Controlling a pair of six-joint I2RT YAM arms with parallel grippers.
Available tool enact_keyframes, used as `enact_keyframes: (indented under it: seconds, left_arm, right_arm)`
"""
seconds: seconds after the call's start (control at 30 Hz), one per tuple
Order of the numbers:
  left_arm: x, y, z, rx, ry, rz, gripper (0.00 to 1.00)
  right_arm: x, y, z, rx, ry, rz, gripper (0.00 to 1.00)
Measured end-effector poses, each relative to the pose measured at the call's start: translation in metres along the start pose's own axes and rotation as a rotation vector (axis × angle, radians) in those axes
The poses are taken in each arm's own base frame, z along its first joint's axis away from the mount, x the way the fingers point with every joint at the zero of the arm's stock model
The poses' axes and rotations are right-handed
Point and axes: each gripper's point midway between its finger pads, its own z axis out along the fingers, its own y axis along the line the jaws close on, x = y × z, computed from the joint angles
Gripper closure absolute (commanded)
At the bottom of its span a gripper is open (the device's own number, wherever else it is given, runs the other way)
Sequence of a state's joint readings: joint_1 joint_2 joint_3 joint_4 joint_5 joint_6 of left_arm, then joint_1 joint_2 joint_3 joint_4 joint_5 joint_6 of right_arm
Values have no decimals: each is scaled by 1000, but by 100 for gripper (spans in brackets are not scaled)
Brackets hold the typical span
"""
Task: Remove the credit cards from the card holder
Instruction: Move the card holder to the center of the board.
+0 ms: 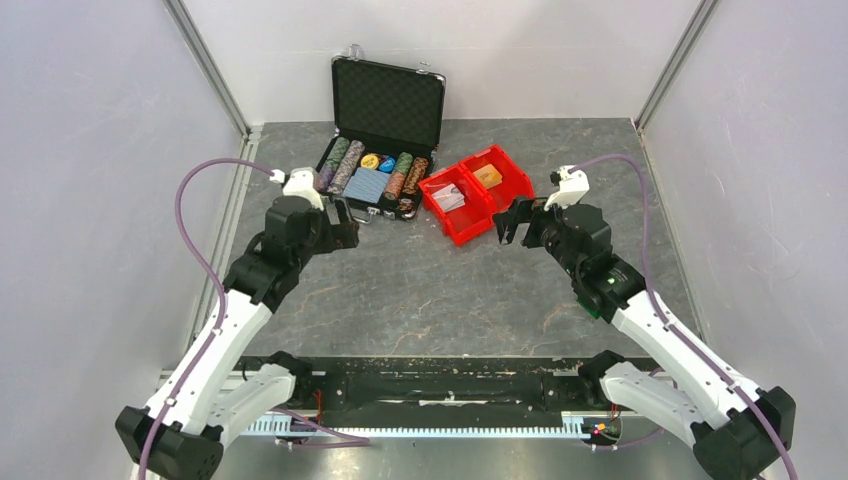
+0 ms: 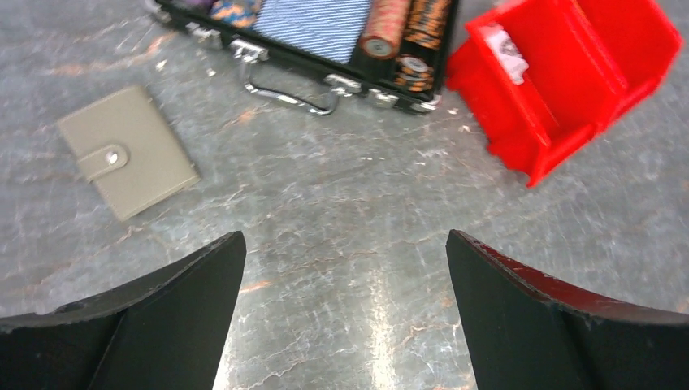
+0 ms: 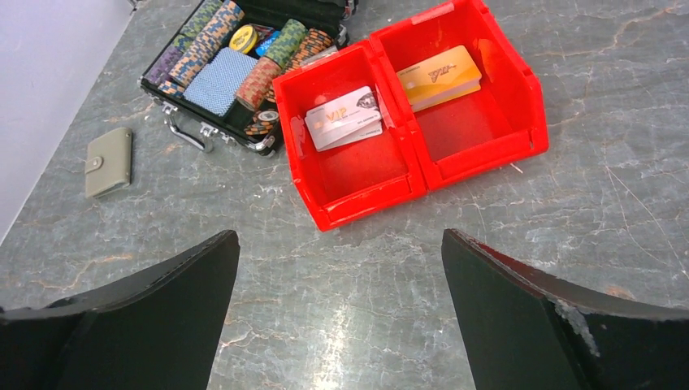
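The card holder (image 2: 128, 152) is a small grey wallet, folded shut with a snap tab, lying flat on the table left of the black case. It also shows in the right wrist view (image 3: 109, 161). In the top view my left arm hides it. The credit cards are hidden; none shows outside the holder. My left gripper (image 2: 345, 240) is open and empty, above bare table, with the holder ahead and to its left; it also shows in the top view (image 1: 345, 222). My right gripper (image 3: 341, 236) is open and empty, near the front of the red bins; it also shows in the top view (image 1: 510, 222).
An open black poker-chip case (image 1: 385, 150) with chips and a blue patterned deck (image 3: 218, 81) stands at the back. Two red bins (image 1: 478, 190) hold small packs, one white (image 3: 344, 118), one orange (image 3: 439, 77). Grey walls stand on both sides.
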State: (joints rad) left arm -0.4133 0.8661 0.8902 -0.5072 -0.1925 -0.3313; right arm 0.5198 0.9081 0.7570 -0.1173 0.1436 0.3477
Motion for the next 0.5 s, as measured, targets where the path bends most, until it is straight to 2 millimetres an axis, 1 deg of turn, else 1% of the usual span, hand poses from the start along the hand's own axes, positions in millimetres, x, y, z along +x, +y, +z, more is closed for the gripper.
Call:
enact_keyframes:
  seconds: [0.1,0.17,0.23,0.37,0.47,0.5]
  left_arm:
    - [2,25,10,-92,49,-87,0]
    - [4,50,20,-168,77,-169,1]
    - [11,75,27,-247,108,-255,2]
    - [29,125,35,-430,162,-426,8]
    - [38,155,38,-533,167,-542,17]
    - [41,163,39,-559,169,-577,18]
  right_arm:
    - [-4,4,-2,-22,-15,-4,2]
    - [-6,7,-5,-51,-36,-15,2]
    - [-8,10,-8,-76,-52,-25,2]
    - [-10,15,-13,-112,-84,-27,2]
    - [-9,20,-14,-146,-94,-16,2]
    - [-8,23,-14,-161,-91,-11,2]
